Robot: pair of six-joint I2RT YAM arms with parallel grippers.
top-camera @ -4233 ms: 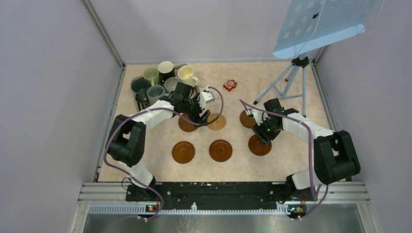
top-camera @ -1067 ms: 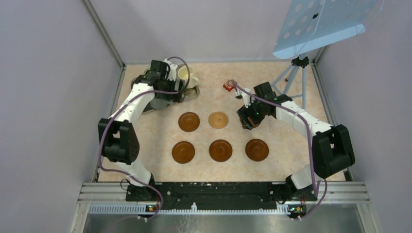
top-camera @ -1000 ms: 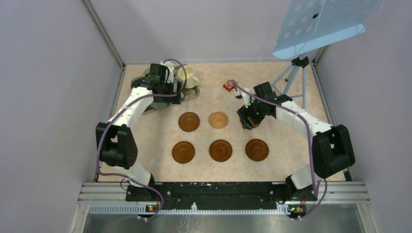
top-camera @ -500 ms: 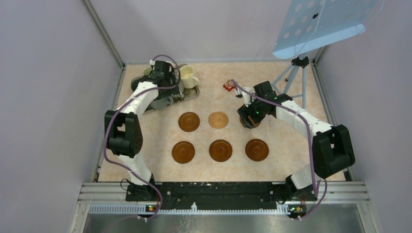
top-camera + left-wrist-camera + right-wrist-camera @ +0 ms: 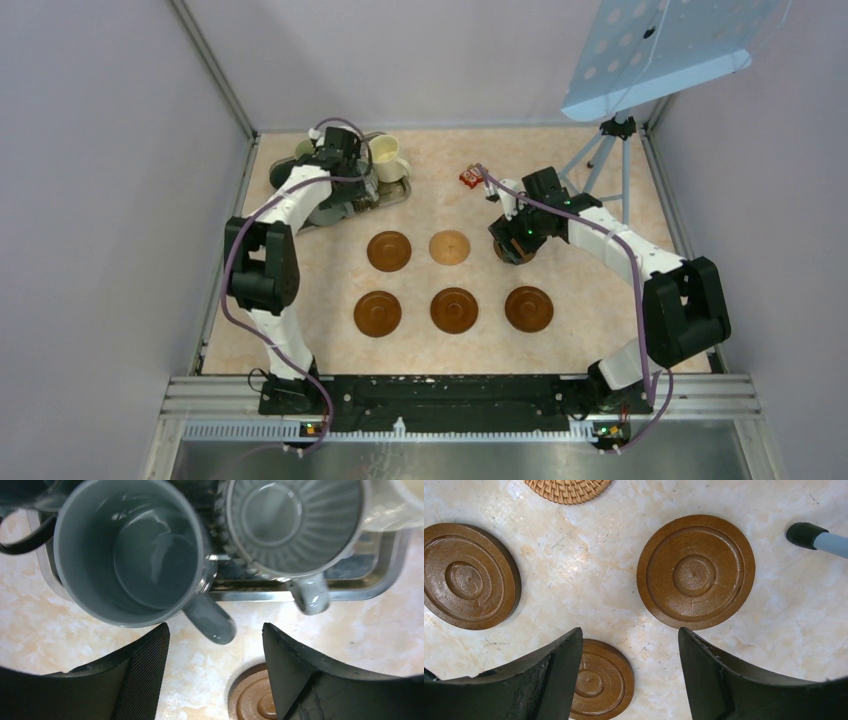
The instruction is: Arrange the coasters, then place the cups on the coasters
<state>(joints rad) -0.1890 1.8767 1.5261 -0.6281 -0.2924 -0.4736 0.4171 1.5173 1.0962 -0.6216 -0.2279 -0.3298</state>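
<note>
- The left gripper [image 5: 215, 675] has left the far row of coasters [image 5: 388, 250] and now hangs at the metal tray [image 5: 350, 595] in the far left corner, where the cups [image 5: 385, 158] stand crowded together
- Its jaws are drawing in from wide but are apart and empty; the handle [image 5: 212, 625] of the grey-blue cup [image 5: 127, 550] points toward the gap just ahead of the fingertips, untouched, with the ribbed grey cup [image 5: 295, 525] just beside it on the tray
- The right gripper [image 5: 629, 675] has barely moved in the last second; it hovers with jaws apart and nothing in them, close by the sixth dark coaster [image 5: 696, 570], which lies flat on the table [image 5: 420, 200] at the far right of the grid
- All six coasters now sit in two rows of three, the tan coaster [image 5: 449, 246] in the middle of the far row, none carrying a cup
- My reading: the arranging looks finished and the work is turning to the cups, most likely the grey-blue one first, taken by its handle
</note>
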